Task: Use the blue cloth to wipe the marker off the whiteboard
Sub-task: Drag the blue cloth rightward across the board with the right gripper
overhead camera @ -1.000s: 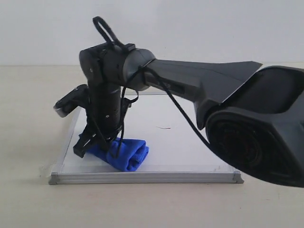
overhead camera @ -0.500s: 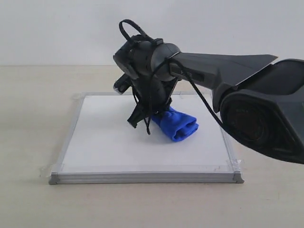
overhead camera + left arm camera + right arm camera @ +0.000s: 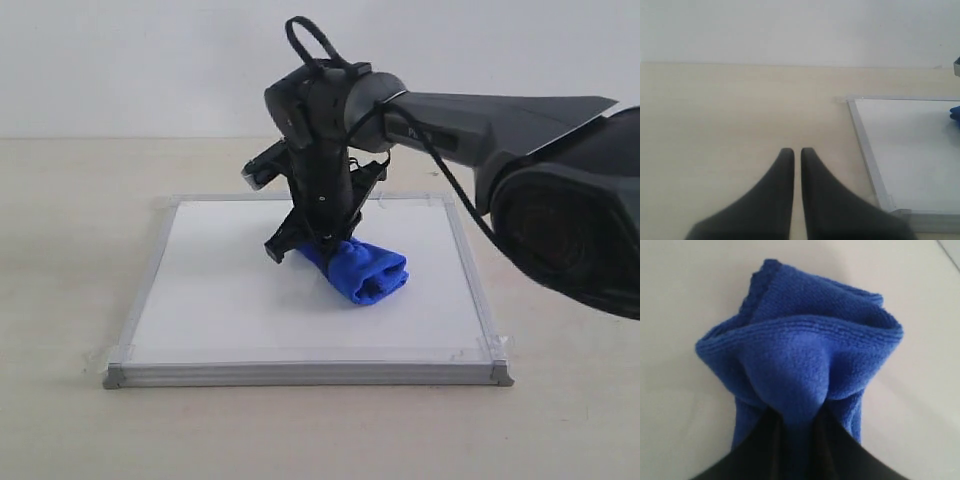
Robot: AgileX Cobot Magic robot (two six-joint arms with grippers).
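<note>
- Exterior view: right gripper (image 3: 318,243) is clamped on the cloth (image 3: 366,270), pressing it on the board (image 3: 220,300), right of centre.
- Looks mid-wipe. I can't spot any marker on the bare board, so it's maybe under the cloth.
- Next up: drag it across with pressure, then check.
- Left gripper (image 3: 796,151) sits off-board, jaws pressed together, empty.

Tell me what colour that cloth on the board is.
The cloth is bright royal blue, seen best in the right wrist view.

Royal-blue cloth (image 3: 365,270), white board (image 3: 230,300), beige table (image 3: 60,250)
</note>
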